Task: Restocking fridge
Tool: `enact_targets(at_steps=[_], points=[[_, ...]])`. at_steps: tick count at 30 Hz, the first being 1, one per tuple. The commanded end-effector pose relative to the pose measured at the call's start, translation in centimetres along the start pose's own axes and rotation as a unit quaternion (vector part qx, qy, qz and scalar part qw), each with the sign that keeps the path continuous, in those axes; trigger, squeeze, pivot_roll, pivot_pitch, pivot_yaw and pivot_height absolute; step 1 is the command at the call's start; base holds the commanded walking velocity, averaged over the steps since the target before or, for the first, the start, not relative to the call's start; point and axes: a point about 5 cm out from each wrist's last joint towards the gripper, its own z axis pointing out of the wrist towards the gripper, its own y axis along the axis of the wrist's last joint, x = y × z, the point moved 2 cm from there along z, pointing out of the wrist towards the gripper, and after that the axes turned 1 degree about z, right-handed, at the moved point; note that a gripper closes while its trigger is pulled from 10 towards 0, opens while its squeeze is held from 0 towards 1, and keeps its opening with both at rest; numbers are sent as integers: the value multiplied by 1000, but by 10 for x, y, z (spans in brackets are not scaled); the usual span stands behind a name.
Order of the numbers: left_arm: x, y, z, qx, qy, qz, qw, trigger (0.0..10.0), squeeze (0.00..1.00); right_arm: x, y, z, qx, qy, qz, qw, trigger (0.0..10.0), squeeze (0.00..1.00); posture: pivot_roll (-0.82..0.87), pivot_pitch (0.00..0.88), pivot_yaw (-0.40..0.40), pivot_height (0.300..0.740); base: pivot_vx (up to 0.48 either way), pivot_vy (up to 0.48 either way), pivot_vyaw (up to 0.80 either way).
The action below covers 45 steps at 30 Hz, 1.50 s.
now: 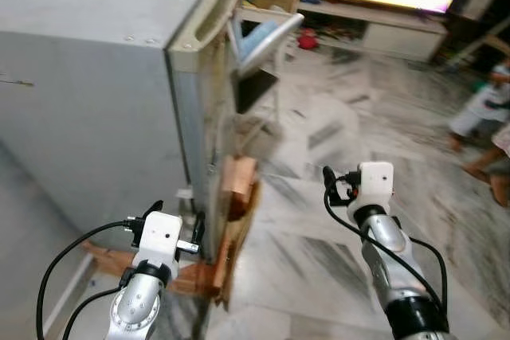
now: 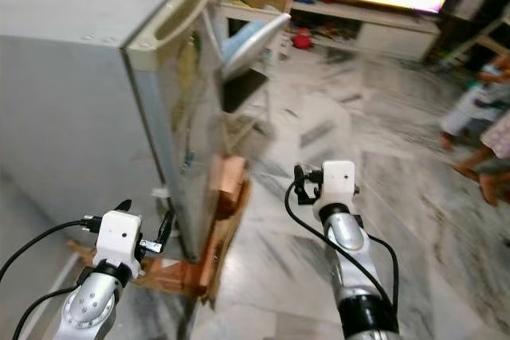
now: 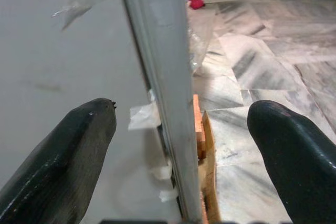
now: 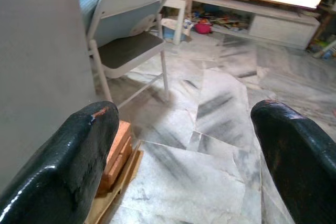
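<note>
Fridge (image 1: 96,101) edge between left gripper (image 3: 181,145) fingers.

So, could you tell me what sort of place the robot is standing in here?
Most likely a home's living area: a grey fridge on wooden blocks, a folding chair on a marble-tiled floor, and a low TV cabinet with toys beneath it.
</note>
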Motion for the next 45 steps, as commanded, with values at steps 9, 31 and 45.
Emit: enact_targets(at_steps=[9,31,45], points=[[11,11,15,-22,15,-8,1000,10000,0,-7,0,-1,4,-5,-10,1000,10000,0,110,0,-66,740,0,0,-800],[25,-12,29,59,23,-64,996,10000,0,-3,-8,-5,20,9,-18,1000,10000,0,93,4,-60,740,0,0,-238],[52,-12,45,75,60,-8,995,10000,0,-1,-8,-2,25,18,-24,999,10000,0,92,0,-70,740,0,0,0]])
